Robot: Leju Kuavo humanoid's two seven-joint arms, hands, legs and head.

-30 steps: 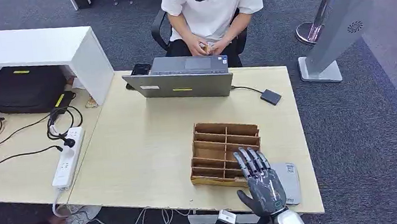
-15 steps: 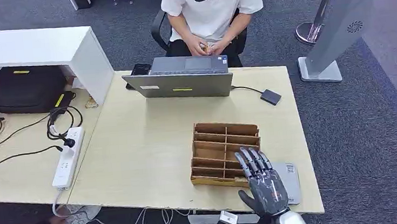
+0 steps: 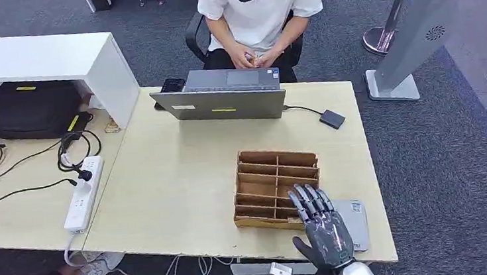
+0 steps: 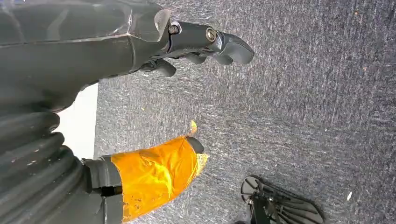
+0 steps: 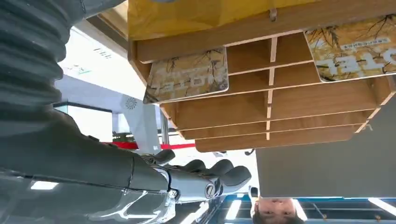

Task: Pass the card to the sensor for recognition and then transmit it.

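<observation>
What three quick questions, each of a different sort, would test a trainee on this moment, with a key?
1. True or false: the right hand is already holding a card.
2. Multiple choice: the wooden card rack stands A) on the floor, B) on the light wooden table, C) on the laptop.
3. Fill in: in the right wrist view, two cards sit in the rack's ___.

Key: 1 false, its fingers are spread above the rack's near edge, empty. 2 B. 3 compartments.
</observation>
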